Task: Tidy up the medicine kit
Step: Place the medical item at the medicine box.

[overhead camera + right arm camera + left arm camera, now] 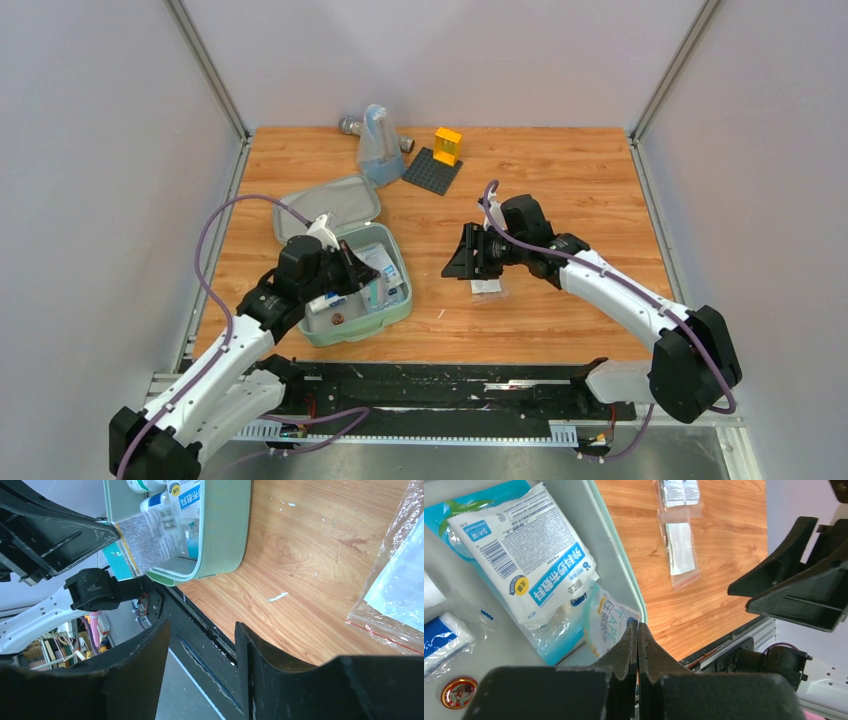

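Left gripper (638,630), jaws pinching the edge of a clear packet (611,617), hovers over the medicine kit (360,332), a mint-green tray at 8 o'clock on the tabletop (560,180), its lid (330,205) lying at the tray's 11 o'clock. Right gripper (202,625), jaws spread, hangs near centre, with a zip bag (487,288) at its 4 o'clock.

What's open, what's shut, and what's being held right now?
medicine kit: open, packets inside
lid: lying flat beside it
left tool: shut on tape packet, over the kit
right tool: open, empty
zip bag: lying flat outside the kit
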Action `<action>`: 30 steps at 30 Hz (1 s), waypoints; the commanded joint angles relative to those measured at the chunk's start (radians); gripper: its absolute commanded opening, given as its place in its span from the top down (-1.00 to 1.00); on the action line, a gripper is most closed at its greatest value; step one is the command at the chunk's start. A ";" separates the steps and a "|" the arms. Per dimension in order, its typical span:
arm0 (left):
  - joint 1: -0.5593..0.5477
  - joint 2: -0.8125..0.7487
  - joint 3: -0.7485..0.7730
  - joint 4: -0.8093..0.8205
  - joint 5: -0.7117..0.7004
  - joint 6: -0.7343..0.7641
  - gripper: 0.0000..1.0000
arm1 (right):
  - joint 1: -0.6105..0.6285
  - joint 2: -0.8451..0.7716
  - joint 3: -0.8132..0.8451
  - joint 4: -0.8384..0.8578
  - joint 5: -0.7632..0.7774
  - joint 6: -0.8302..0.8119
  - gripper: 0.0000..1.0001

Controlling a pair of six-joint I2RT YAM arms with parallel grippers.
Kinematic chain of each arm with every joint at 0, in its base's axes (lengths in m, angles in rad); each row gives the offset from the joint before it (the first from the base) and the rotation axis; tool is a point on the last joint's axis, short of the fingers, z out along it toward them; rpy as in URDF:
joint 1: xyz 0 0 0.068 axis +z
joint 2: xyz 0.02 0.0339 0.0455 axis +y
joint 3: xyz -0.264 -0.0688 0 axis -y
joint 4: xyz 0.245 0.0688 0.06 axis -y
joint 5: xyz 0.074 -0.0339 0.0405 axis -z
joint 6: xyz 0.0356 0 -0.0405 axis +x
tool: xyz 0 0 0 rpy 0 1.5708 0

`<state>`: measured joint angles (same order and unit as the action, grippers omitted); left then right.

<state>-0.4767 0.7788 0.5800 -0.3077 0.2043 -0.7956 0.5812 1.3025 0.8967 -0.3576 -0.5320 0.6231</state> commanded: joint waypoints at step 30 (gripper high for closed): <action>0.078 0.114 -0.107 0.011 -0.011 -0.023 0.75 | 0.005 0.034 -0.002 0.007 0.020 0.019 -0.06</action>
<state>-0.3985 0.8886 0.4175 -0.1726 0.2512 -0.8810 0.5812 1.3098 0.8822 -0.3603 -0.5251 0.6346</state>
